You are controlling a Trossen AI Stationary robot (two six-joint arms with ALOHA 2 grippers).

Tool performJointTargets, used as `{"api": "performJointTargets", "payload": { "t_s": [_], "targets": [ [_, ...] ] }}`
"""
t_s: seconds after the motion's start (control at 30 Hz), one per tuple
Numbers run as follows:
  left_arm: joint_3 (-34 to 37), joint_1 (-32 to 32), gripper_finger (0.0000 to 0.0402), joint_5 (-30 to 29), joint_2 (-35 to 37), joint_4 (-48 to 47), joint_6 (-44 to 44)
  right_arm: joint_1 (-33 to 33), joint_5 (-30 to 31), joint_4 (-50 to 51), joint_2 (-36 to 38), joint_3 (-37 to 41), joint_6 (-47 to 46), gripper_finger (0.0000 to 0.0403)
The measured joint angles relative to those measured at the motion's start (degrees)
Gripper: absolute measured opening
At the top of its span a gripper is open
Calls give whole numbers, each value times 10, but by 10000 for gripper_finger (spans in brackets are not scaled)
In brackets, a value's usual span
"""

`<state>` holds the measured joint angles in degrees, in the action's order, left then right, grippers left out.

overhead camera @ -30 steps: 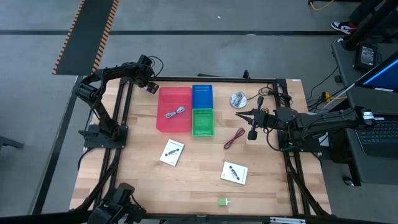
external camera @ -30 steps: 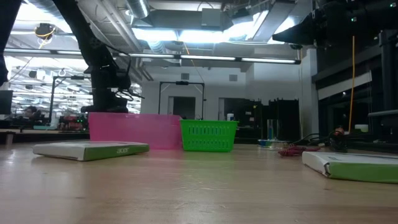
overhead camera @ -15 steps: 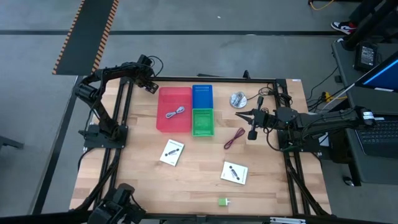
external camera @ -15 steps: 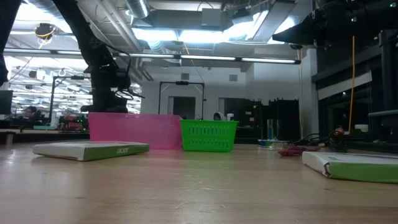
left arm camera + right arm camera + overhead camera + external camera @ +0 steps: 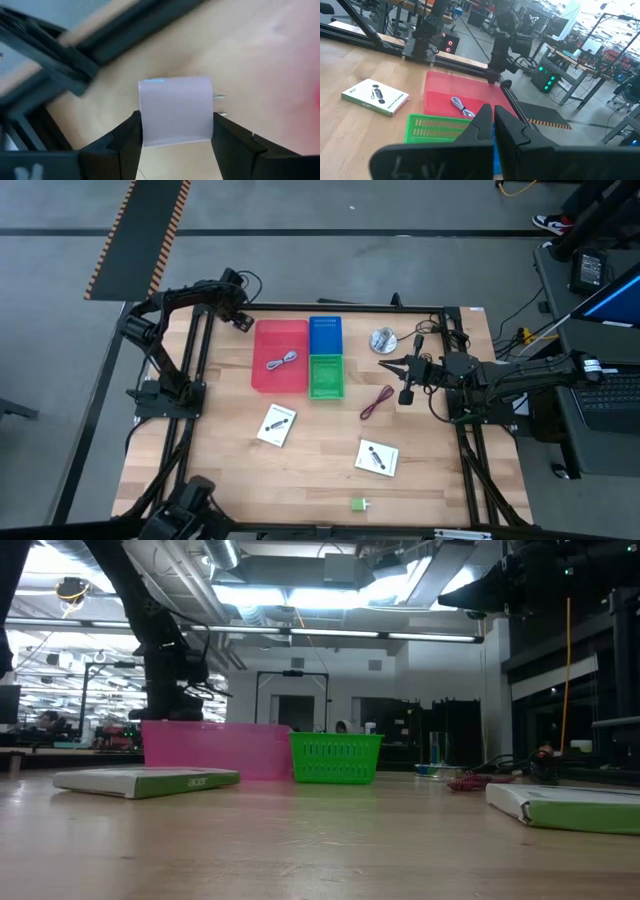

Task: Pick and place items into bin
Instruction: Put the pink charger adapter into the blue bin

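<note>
My left gripper point(image 5: 243, 320) hangs over the table's far-left corner, just left of the red bin point(image 5: 280, 355), shut on a pale pink block point(image 5: 175, 111) with two metal prongs. A grey-blue cable point(image 5: 283, 362) lies in the red bin. My right gripper point(image 5: 384, 366) is shut and holds nothing; it hovers near the table's right side, between the silver disc point(image 5: 383, 339) and the dark red cable point(image 5: 377, 402). Two white cards point(image 5: 277, 425) point(image 5: 378, 458) and a small green block point(image 5: 358, 504) lie flat on the wood. My left gripper pinches the pink block between its two fingers point(image 5: 127, 142), one on each of two opposite side faces point(image 5: 146, 120). The block still sits on the wood. Its prongs point(image 5: 220, 97) stick out sideways, free of the fingers.
A blue bin point(image 5: 325, 335) and a green basket point(image 5: 326, 376) stand side by side against the red bin's right wall. Black frame rails point(image 5: 200, 340) run along the table's edges beside my left arm. Bare wood lies between the cards and the near edge.
</note>
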<state>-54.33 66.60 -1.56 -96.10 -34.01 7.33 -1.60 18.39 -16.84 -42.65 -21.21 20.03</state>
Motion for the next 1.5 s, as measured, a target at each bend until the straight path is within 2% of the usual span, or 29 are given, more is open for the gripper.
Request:
{"api": "performJointTargets", "payload": {
  "t_s": [0.57, 0.9, 1.2, 1.33, 1.5],
  "targets": [
    [-1, -16, 195, 37, 94, -21, -41, 0, 0, 0, 0, 0, 0, 0],
    [-2, -78, 195, 40, 155, -4, -22, 0, 0, 0, 0, 0, -4, 0],
    [-2, -132, 195, 84, 222, -7, -33, 0, 0, 0, 0, 0, -4, 0],
    [-2, -164, 195, 115, 237, -5, -31, 0, 0, 0, 0, 0, -4, 0],
    [-2, -211, 195, 118, 242, -4, -35, 0, 0, 0, 0, 0, -4, 0]
  ]
}}
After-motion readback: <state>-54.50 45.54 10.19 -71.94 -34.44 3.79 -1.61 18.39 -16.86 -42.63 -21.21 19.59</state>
